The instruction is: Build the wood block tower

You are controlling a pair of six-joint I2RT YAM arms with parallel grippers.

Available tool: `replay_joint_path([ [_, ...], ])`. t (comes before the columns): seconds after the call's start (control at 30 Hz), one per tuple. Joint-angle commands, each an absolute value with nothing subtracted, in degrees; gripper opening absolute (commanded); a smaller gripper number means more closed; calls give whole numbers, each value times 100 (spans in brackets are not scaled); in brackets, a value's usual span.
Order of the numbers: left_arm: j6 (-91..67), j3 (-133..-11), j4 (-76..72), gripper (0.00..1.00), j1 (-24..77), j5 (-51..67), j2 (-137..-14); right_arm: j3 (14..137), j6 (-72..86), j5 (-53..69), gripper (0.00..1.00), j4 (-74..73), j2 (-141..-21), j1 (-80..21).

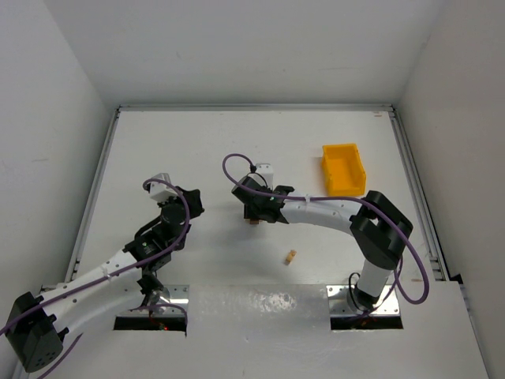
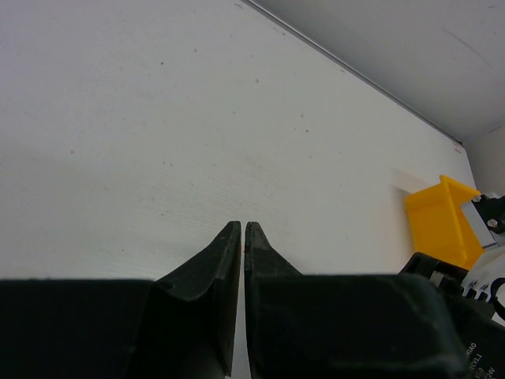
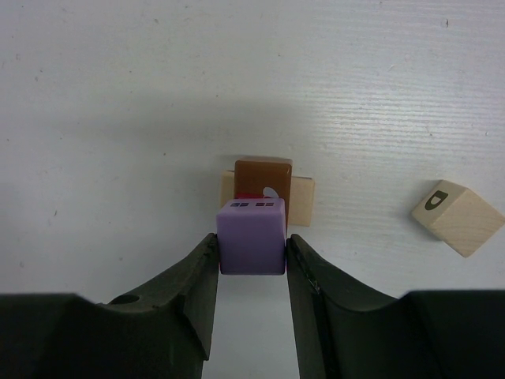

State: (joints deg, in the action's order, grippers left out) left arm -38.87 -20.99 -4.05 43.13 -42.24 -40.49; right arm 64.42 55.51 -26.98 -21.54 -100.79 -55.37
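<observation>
Purple cube (image 3: 251, 237) sits pinched between the right fingers (image 3: 197, 276), just above the brown cube (image 3: 264, 175) stacked on a tan block (image 3: 304, 201) on the bench (image 1: 197, 142). The right arm (image 1: 331, 209) reaches leftward, wrist angled down. Left fingers (image 2: 225, 253) are pressed together, left arm (image 1: 102, 272) bent at the elbow.

Lower centre of the right wrist view, the purple cube (image 3: 251, 235) is pale lilac, with two small dark window-like marks on its top face. Just above it the brown cube (image 3: 263, 175) is chestnut with a red-and-white print (partly hidden), and the tan block (image 3: 304, 200) under it is pale. At right, a loose tan cube (image 3: 457, 217) bears a dark shield-shaped mark. The right gripper (image 3: 252, 246) and left gripper (image 2: 243, 229) are black. In the top view the table (image 1: 197, 150) is white, the bin (image 1: 344, 168) at upper right yellow, the cables (image 1: 224, 168) purple.
</observation>
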Motion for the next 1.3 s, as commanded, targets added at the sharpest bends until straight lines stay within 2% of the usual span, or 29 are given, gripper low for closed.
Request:
replay_joint_path([
  [0.0, -3850, -2065, -642, 5, 4368, -4192, -3999, 6618, 5581, -2812, 39, -2074, -10072, -5590],
  [0.2, -3850, -2065, -642, 5, 4368, -4192, -3990, 6609, 5572, -2804, 40, -2030, -10063, -5590],
  [0.7, -3779, -2065, -694, 4, 4368, -4148, -3990, 6390, 5467, -2839, 56, -1670, -9554, -5590],
  [1.03, -3744, -2048, -633, 4, 4368, -4307, -3867, 5829, 5239, -3225, 57, -1565, -8597, -5599],
  [1.07, -3735, -2039, -633, 4, 4368, -4350, -3876, 5731, 5056, -3356, 53, -1547, -8265, -5599],
  [1.13, -3727, -2039, -642, 4, 4368, -4403, -3893, 5310, 4695, -3734, 35, -1486, -7886, -5581],
  [1.17, -3700, -2030, -650, 4, 4368, -4429, -3928, 5178, 4311, -3857, 11, -1477, -7710, -5572],
  [1.2, -3683, -2030, -650, 3, 4368, -4517, -3955, 4907, 4176, -3945, 2, -1529, -7412, -5511],
  [1.27, -3656, -2048, -624, 0, 4368, -4579, -4016, 4677, 4017, -3798, 0, -1591, -7199, -5397],
])
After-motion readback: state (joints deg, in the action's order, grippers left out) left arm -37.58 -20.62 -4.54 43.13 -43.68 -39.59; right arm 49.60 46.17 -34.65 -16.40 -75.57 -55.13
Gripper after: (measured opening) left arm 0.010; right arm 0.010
